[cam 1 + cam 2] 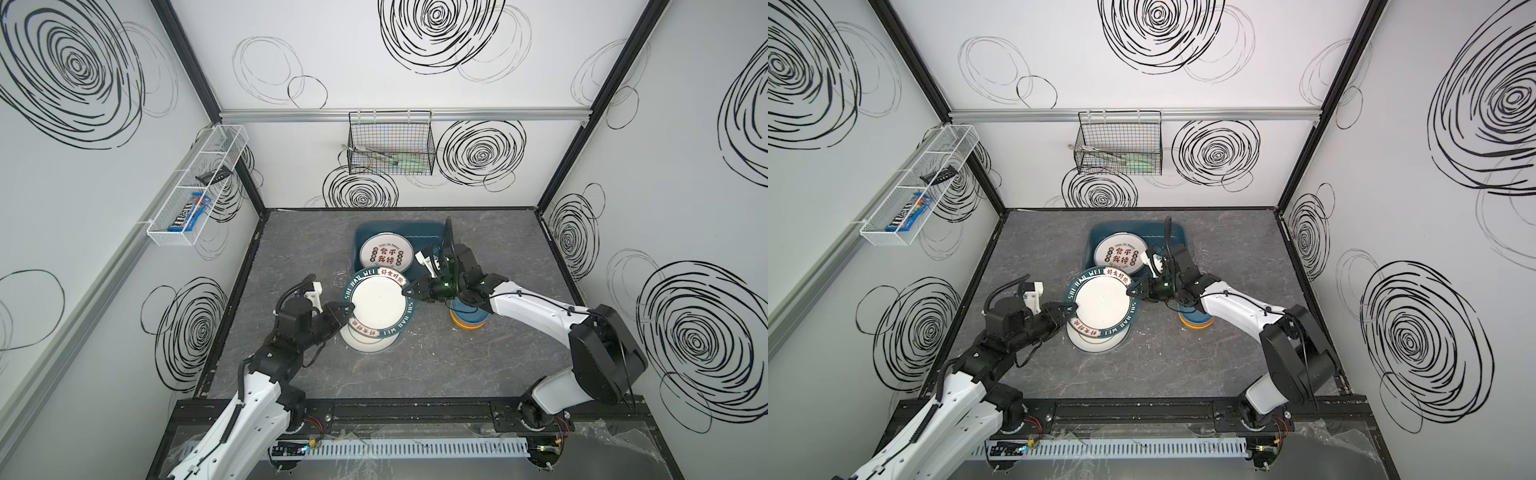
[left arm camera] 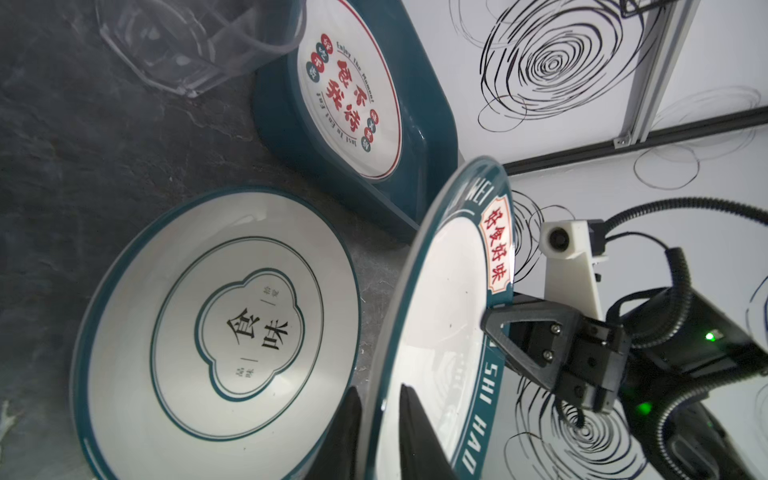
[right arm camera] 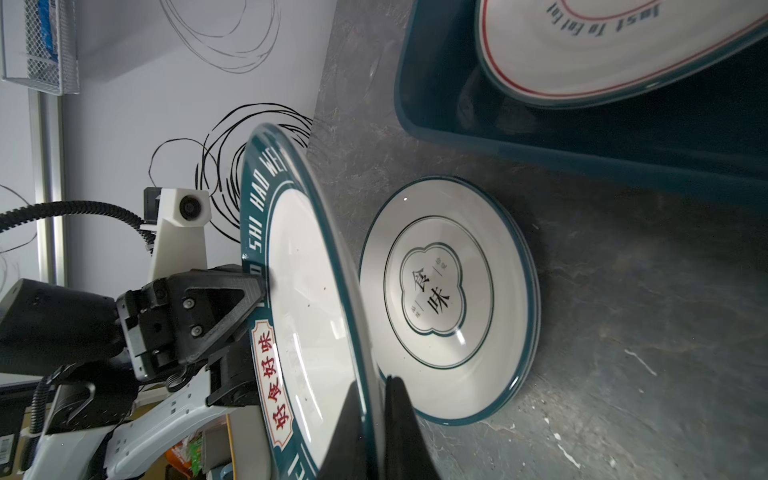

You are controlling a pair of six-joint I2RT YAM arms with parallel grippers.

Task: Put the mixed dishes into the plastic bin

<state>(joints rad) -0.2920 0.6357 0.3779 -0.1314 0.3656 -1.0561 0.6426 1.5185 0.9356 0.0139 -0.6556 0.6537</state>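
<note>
The plastic bin (image 1: 415, 228) lies just beyond the right gripper (image 1: 405, 291). One lettered plate (image 1: 385, 253) lies tilted inside it and covers much of the floor. A second plate brought in low could catch the near wall, or ride up on that one and settle crooked.

The held plate (image 1: 376, 303) hangs in the air between the two grippers. The right one is clamped on its rim, and the left gripper (image 1: 348, 309) sits astride the opposite rim. Carried by one edge alone it would sag and could slip, dropping onto the stacked plates (image 1: 365, 343) directly beneath.

The stacked bowls (image 1: 467, 324) sit under the right wrist, where a sweep of that arm might knock them. The clear cup (image 2: 195, 41), beyond the left gripper and just beside the bin, is easy to clip.

Whether the left jaws pinch the rim or merely straddle it I cannot tell. The left wrist view seems to show a sliver of slack, but the angle is poor. The right arm covers the bin's near corner and part of the bowls. How many plates are in the stack is unclear, and the cup barely shows in both top views.
</note>
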